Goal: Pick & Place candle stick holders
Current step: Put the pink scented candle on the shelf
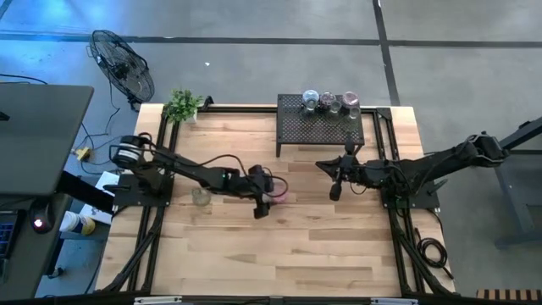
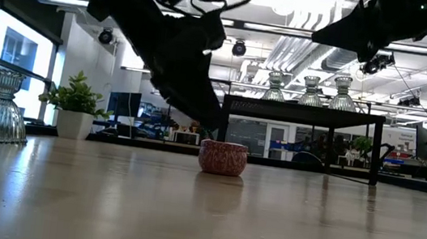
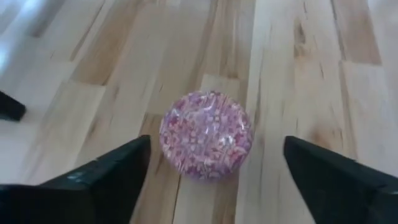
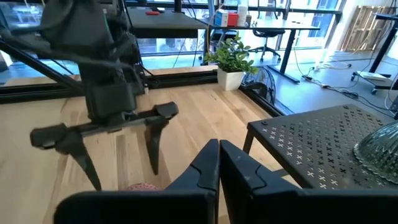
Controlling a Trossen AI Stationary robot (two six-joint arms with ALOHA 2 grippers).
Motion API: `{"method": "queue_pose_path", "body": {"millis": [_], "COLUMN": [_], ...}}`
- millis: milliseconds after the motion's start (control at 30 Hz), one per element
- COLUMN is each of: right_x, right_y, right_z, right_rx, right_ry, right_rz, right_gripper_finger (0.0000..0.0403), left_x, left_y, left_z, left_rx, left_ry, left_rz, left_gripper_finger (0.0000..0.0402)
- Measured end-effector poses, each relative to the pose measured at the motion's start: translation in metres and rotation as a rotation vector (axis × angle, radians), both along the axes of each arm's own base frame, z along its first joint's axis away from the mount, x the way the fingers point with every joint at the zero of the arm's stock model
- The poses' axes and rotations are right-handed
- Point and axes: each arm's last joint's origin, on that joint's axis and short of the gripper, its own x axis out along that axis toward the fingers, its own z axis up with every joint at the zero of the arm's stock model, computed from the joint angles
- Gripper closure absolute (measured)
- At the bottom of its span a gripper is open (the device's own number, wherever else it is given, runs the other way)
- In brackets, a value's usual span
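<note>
My left gripper (image 3: 211, 171) stands with fingers apart on either side of the pink candle stick holder (image 3: 206, 134), not touching it; the holder sits upright on the counter (image 3: 292, 68), squat and round, its axis vertical, near the middle of the boards; my right gripper (image 4: 219, 163) hangs nearby with fingers pressed together, empty, just in front of the black mesh rack (image 1: 320, 125); a clear holder (image 1: 201, 196) stands on the counter beside my left arm; three more holders (image 1: 329, 102) sit on the rack's far edge; a potted plant (image 1: 182, 105) marks the far left corner; beyond, a fan (image 1: 124, 64) on grey floor.
</note>
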Motion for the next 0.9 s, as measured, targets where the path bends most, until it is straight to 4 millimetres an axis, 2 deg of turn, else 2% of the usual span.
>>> {"method": "queue_pose_path", "body": {"millis": [67, 133, 633, 767, 900], "right_x": [0.000, 0.000, 0.000, 0.000, 0.000], "right_y": [0.000, 0.000, 0.000, 0.000, 0.000], "right_z": [0.000, 0.000, -0.001, -0.001, -0.001], "right_rx": [0.000, 0.000, 0.000, -0.002, -0.003], "right_ry": [0.000, -0.001, 0.007, 0.008, 0.008], "right_rz": [0.000, 0.000, -0.001, -0.002, -0.002], "right_gripper_finger": [0.0401, 0.0401, 0.0401, 0.0402, 0.0402], "left_x": [0.005, 0.009, 0.027, 0.027, 0.028], "left_y": [-0.001, -0.001, -0.002, -0.001, -0.001], "left_z": [-0.001, -0.003, -0.035, -0.038, -0.038], "left_rx": [-0.004, 0.000, 0.036, 0.041, 0.045], "left_ry": [-0.006, -0.002, -0.020, -0.018, -0.020], "left_rz": [-0.004, -0.001, 0.046, 0.051, 0.056], "left_gripper_finger": [0.0017, 0.0006, 0.0016, 0.0030, 0.0066]}}
